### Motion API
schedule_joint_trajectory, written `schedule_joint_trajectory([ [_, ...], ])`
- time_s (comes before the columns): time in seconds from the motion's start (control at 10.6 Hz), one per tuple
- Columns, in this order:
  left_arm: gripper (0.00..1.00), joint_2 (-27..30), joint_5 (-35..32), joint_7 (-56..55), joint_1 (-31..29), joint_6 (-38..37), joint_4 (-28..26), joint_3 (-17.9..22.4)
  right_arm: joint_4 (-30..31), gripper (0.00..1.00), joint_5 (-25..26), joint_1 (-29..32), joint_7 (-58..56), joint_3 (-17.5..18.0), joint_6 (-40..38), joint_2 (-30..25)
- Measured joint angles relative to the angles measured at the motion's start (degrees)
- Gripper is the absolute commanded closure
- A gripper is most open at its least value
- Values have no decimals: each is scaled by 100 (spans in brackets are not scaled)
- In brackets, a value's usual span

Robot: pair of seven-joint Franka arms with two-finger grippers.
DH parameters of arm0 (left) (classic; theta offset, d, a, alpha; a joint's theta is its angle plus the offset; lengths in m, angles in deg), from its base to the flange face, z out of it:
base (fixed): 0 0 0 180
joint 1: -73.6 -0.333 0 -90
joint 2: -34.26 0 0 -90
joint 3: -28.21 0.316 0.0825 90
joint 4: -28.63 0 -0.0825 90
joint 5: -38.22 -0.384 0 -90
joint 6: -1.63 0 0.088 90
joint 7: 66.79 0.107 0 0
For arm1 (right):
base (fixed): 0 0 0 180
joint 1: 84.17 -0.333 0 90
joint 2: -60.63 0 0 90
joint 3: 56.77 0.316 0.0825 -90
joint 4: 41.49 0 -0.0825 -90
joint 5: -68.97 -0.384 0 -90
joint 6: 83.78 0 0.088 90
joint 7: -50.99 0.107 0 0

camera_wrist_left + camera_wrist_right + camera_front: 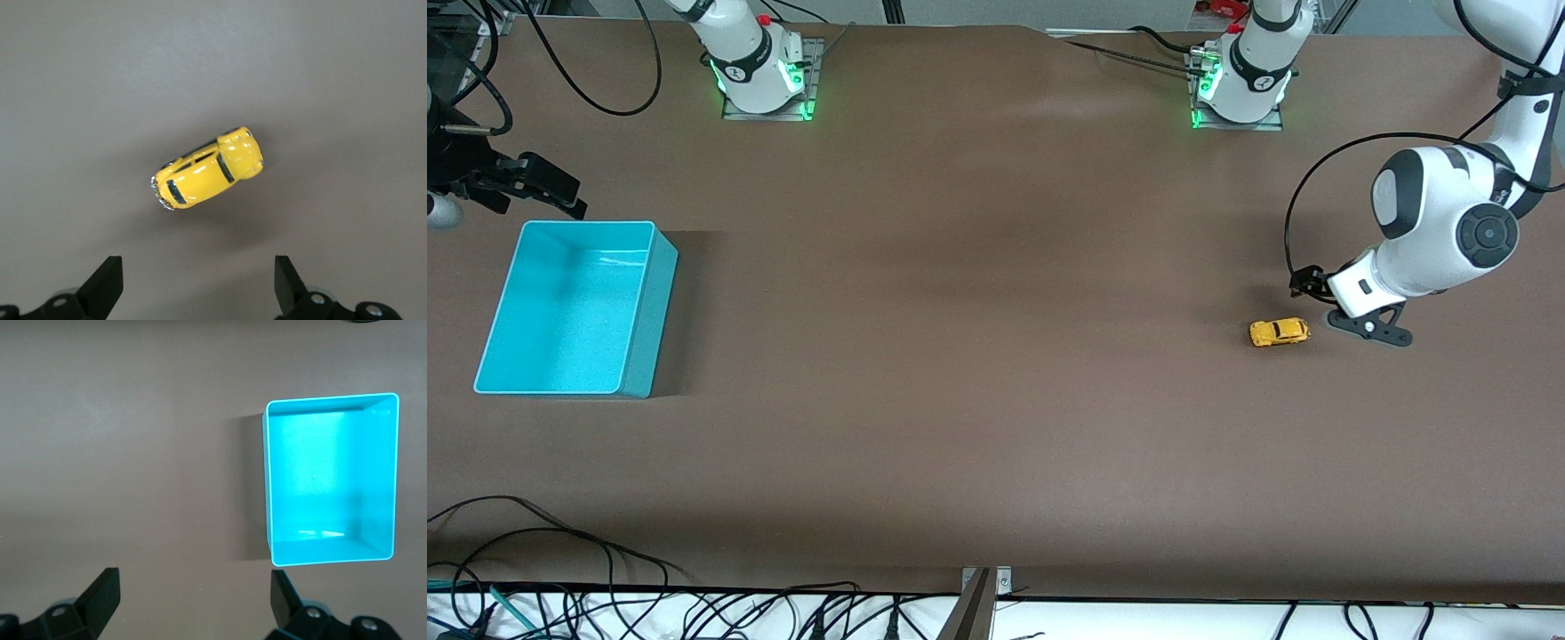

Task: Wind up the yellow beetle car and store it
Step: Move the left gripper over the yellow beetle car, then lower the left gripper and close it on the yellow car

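The yellow beetle car (1279, 332) stands on its wheels on the brown table toward the left arm's end. My left gripper (1369, 328) is open and empty, low over the table right beside the car, apart from it. In the left wrist view the car (208, 168) lies ahead of the open left gripper (198, 287), not between the fingers. The turquoise bin (651, 329) stands empty at the right arm's end. My right gripper (525, 191) is open and empty, over the table beside the bin. In the right wrist view the bin (267, 480) lies off to one side of that gripper (193, 600).
The brown table (978, 356) stretches wide and bare between the car and the bin. Both arm bases (760, 80) stand along the table's edge farthest from the front camera. Loose cables (560, 569) lie at the edge nearest that camera.
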Motion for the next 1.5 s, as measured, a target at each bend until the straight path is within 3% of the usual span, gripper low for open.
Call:
schedule_joint_trajectory([
  [0.47,0,-378,-6,2458,21,224,-19,-17,0,0,0,0,0,0,0,0],
  [0.85,0,-725,-14,4075,39,888,-41,-31,-1,0,0,0,0,0,0,0],
  [1.32,1,-1016,-14,4998,108,1338,-46,-81,-1,0,0,0,0,0,0,0],
  [1.5,33,-1050,-14,5079,152,1383,-46,-82,-1,0,0,0,0,0,0,0],
])
